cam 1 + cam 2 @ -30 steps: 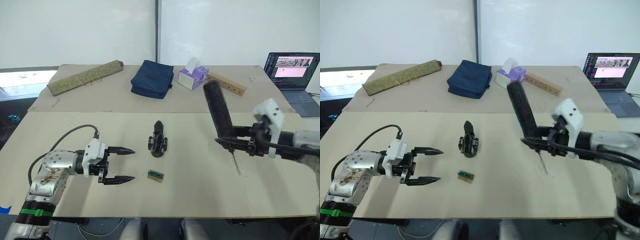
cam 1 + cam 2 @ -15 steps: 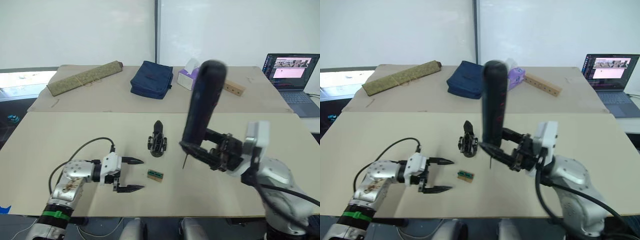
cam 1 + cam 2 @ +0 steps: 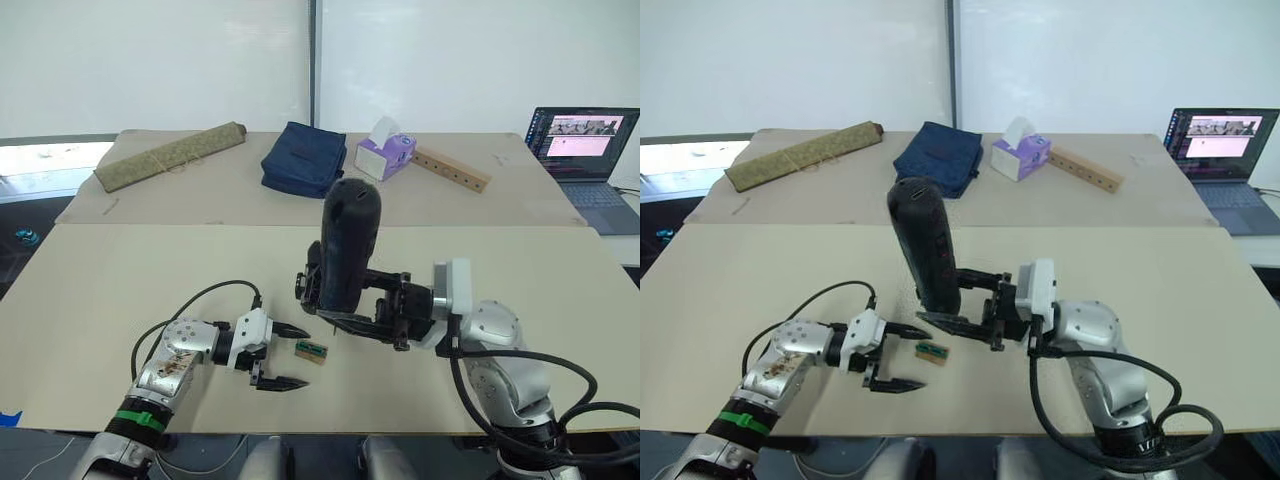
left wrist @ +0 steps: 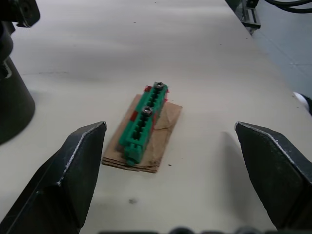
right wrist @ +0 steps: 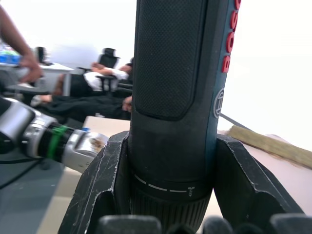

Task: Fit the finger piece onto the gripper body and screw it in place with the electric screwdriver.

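My right gripper (image 5: 170,195) is shut on the electric screwdriver (image 3: 348,245), a thick black cylinder held nearly upright over the middle of the table, bit end down. The screwdriver stands in front of the gripper body (image 3: 303,287), of which just a black edge shows beside it; a dark round base (image 4: 10,105) sits at the edge of the left wrist view. The finger piece is partly hidden. My left gripper (image 3: 298,357) is open low over the table, its fingers either side of a small green block.
The green-and-tan block (image 4: 145,127) lies just in front of the screwdriver's tip. Along the far table lie a rolled mat (image 3: 170,155), a blue bag (image 3: 303,158), a tissue box (image 3: 385,152) and a wooden bar (image 3: 452,168). A laptop (image 3: 585,150) stands far right.
My right arm has swung the screwdriver left to the table's middle, covering the gripper body. My left gripper has moved right up to the green block, still open.
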`<state>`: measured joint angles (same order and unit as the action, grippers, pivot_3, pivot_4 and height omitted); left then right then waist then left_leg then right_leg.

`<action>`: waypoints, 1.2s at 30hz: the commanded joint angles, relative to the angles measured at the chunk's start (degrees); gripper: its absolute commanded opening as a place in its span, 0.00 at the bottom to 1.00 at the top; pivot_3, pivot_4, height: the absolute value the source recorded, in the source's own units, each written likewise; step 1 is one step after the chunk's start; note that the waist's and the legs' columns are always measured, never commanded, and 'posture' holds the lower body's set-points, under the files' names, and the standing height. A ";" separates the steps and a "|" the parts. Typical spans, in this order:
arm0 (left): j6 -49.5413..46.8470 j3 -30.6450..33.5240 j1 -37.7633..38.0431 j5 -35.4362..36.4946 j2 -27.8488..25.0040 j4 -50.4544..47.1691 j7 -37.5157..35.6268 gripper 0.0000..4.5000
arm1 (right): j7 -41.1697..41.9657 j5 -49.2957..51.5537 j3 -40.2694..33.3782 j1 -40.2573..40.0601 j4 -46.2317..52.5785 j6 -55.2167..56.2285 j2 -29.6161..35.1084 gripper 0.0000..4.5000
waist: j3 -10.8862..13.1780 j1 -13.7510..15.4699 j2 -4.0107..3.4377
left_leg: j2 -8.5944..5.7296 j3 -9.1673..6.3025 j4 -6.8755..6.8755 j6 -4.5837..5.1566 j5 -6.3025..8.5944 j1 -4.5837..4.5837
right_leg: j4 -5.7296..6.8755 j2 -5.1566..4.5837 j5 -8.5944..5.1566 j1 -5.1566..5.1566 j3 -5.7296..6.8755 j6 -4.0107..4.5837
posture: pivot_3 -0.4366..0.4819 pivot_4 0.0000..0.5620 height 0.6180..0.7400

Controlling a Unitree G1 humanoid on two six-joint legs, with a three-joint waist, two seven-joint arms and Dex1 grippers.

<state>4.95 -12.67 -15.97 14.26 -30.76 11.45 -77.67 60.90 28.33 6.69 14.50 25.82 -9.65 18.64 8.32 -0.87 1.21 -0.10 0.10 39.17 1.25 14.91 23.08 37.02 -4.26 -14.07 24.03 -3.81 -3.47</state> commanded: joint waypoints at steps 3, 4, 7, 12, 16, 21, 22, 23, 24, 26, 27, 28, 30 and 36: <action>0.45 -1.29 -0.76 -1.63 1.62 1.61 1.16 1.00 | 0.97 1.68 1.43 1.33 -1.48 2.67 -0.51 0.43 | 0.00 0.24 0.00 | -0.02 0.00 0.00 0.00 0.00 -0.08 | 0.00 -0.04 0.00 -0.09 0.00 0.00 | 0.48 0.27 1.00; 0.34 -1.38 -0.75 -1.72 1.75 1.58 1.12 1.00 | 1.19 1.57 1.75 1.35 -2.05 2.90 -0.46 0.43 | 0.00 0.24 0.00 | -0.03 0.00 0.00 0.00 0.00 -0.10 | -0.01 -0.06 0.00 -0.12 0.00 0.00 | 0.48 0.27 1.00; 0.06 -1.36 -0.60 -1.74 1.82 1.44 0.97 1.00 | 1.69 1.21 2.31 1.35 -3.53 3.71 -0.64 0.43 | 0.00 0.22 0.00 | -0.04 0.00 0.01 0.00 0.00 -0.10 | -0.01 -0.06 0.00 -0.12 0.00 0.00 | 0.48 0.27 1.00; 0.19 -1.28 -0.18 -2.04 1.61 1.88 1.04 1.00 | 2.23 1.02 2.91 1.25 -5.08 4.88 -0.72 0.43 | 0.00 0.20 0.00 | -0.03 0.00 0.00 0.00 0.00 -0.11 | 0.00 -0.05 0.00 -0.12 0.00 0.00 | 0.48 0.27 1.00; 0.14 -1.39 -0.03 -2.40 1.72 1.99 1.20 1.00 | 2.26 1.10 3.31 1.32 -5.52 5.42 -0.74 0.43 | 0.00 0.20 -0.01 | -0.03 0.00 0.01 0.00 0.00 -0.12 | 0.01 -0.05 0.00 -0.12 0.00 0.00 | 0.48 0.27 1.00; -0.01 -1.47 0.13 -2.52 1.80 1.94 1.42 1.00 | 2.46 1.07 3.55 1.61 -6.25 5.81 -0.78 0.43 | -0.01 0.21 -0.01 | -0.03 0.00 0.01 0.00 0.00 -0.13 | 0.01 -0.06 0.00 -0.13 0.00 0.00 | 0.48 0.27 1.00; -0.02 -1.48 0.20 -2.54 1.78 1.91 1.45 1.00 | 2.52 1.07 3.57 1.64 -6.35 5.81 -0.75 0.43 | 0.00 0.21 -0.01 | -0.03 0.00 0.01 0.00 0.00 -0.13 | 0.01 -0.06 0.00 -0.13 0.00 0.00 | 0.48 0.27 1.00; 0.02 -1.48 0.27 -2.59 1.74 1.93 1.49 1.00 | 2.61 1.00 3.61 1.71 -6.57 5.90 -0.74 0.43 | -0.01 0.21 -0.01 | -0.03 0.00 0.00 0.00 0.00 -0.14 | 0.01 -0.06 0.00 -0.14 0.00 0.00 | 0.48 0.27 1.00; 0.02 -1.47 0.34 -2.62 1.69 1.92 1.53 1.00 | 2.72 0.91 3.66 1.77 -6.82 5.97 -0.72 0.43 | -0.01 0.21 -0.01 | -0.03 0.00 0.01 0.00 0.00 -0.14 | 0.01 -0.06 0.00 -0.14 0.00 0.00 | 0.48 0.27 1.00; 0.06 -1.45 0.43 -2.65 1.61 1.89 1.61 1.00 | 2.89 0.76 3.76 1.81 -7.20 6.21 -0.70 0.43 | -0.01 0.21 -0.02 | -0.03 0.00 0.01 0.00 0.00 -0.16 | 0.01 -0.06 0.00 -0.16 0.00 0.00 | 0.48 0.27 1.00; 0.05 -1.36 0.55 -2.61 1.51 1.77 1.66 1.00 | 3.10 0.56 3.91 1.82 -7.41 6.48 -0.61 0.43 | -0.01 0.20 -0.02 | -0.03 0.00 0.00 0.00 0.00 -0.17 | 0.01 -0.06 0.00 -0.17 0.00 0.00 | 0.48 0.27 1.00; 0.07 -1.27 0.69 -2.57 1.40 1.66 1.71 1.00 | 3.18 0.41 3.98 1.83 -7.58 6.68 -0.57 0.43 | -0.01 0.19 -0.02 | -0.02 0.00 0.01 0.00 0.00 -0.18 | 0.01 -0.06 0.00 -0.19 0.00 0.00 | 0.48 0.27 1.00; 0.23 -1.20 0.79 -2.61 1.13 1.73 1.61 1.00 | 3.16 0.26 3.95 2.05 -7.99 6.86 -0.64 0.43 | -0.01 0.17 -0.02 | -0.02 0.00 0.00 0.00 0.00 -0.21 | 0.01 -0.05 0.00 -0.21 0.00 0.00 | 0.48 0.27 1.00; 0.31 -1.26 0.60 -2.67 1.00 2.05 1.62 1.00 | 3.19 0.12 4.06 2.46 -8.39 7.28 -0.73 0.43 | -0.02 0.15 -0.03 | -0.01 0.00 0.00 0.00 0.00 -0.22 | 0.01 -0.05 0.00 -0.21 0.00 0.00 | 0.48 0.27 1.00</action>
<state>5.45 -12.68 -16.14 12.74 -29.47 12.10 -76.01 63.74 27.64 10.97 15.89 15.95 -4.55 18.54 8.30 -0.72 1.19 -0.11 0.11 39.17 1.25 14.91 22.86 37.03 -4.31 -14.08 23.81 -3.81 -3.47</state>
